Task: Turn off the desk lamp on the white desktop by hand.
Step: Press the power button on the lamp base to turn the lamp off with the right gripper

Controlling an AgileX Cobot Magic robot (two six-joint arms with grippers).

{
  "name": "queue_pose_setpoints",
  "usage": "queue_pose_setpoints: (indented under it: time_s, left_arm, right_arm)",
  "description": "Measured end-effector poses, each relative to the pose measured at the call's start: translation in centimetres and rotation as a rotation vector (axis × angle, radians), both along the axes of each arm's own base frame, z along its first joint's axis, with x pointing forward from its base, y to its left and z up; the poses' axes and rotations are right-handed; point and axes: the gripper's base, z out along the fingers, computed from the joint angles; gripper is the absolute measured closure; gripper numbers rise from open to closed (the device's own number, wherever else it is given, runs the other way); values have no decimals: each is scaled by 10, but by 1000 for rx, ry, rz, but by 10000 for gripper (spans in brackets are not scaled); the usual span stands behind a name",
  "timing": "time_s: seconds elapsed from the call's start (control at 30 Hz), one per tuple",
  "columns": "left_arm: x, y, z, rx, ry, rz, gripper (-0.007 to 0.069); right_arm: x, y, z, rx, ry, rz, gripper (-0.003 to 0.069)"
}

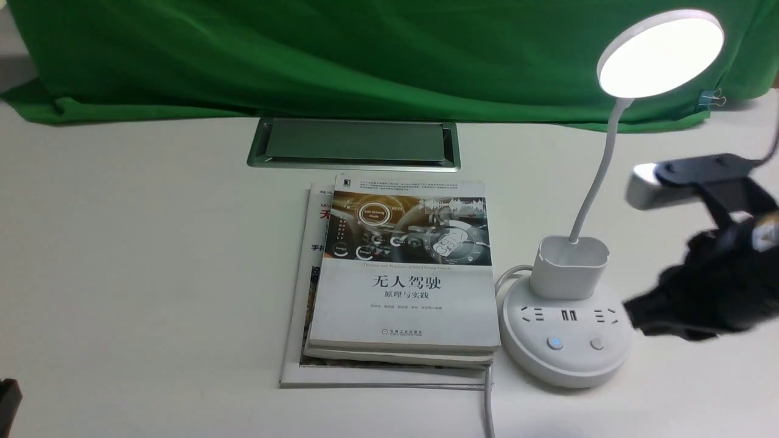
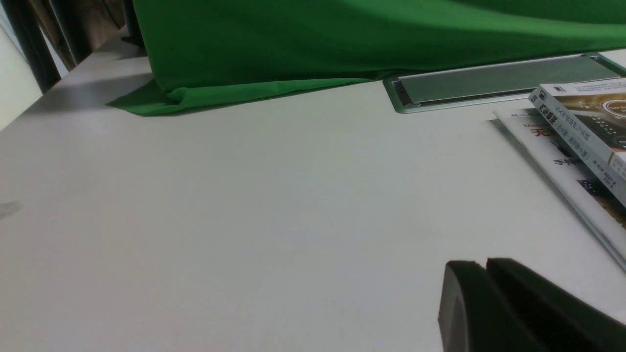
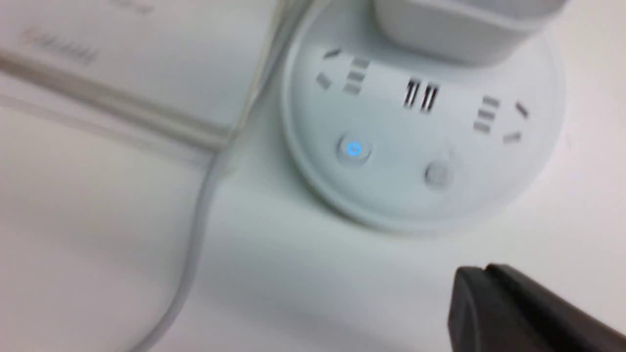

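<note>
front view: the desk lamp point(image 1: 566, 328) stood on the white desktop point(image 1: 152, 274), its round base just beside the stack of books point(image 1: 401, 267) on the robot's right. its disc head point(image 1: 660, 53) glowed, and the button nearer the books point(image 1: 554, 342) shone blue. the right gripper point(image 1: 636, 316), blurred, hung on the far side of the base from the books, close to its rim. the grey hatch point(image 1: 353, 143) lay behind the books.

left wrist view: the left gripper point(image 2: 484, 266) sat over bare desktop point(image 2: 244, 220) well to the left of the books point(image 2: 582, 142), its black fingers pressed together on nothing.

right wrist view: the right gripper point(image 3: 484, 274) also had its fingers together on nothing. it was near the lamp point(image 3: 415, 137) but apart from it, on the side of the grey button point(image 3: 436, 173), the one farther from the blurred books point(image 3: 122, 73).
</note>
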Motion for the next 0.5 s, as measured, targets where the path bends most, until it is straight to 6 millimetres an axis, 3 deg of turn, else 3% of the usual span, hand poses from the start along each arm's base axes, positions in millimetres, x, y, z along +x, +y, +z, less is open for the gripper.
queue_pose_setpoints:
  time_s: [0.17,0.23,0.5]
  left_arm:
    - [0,0,0,-1,0,0,605]
    - [0,0,0,-1,0,0,605]
    - [0,0,0,-1,0,0,605]
  right_arm:
    - [-37,-13,16,35,-79,-5,621]
    - [-56,-20,32,69,-158,-12,621]
    - [-83,-30,65,161,-405,-26,621]
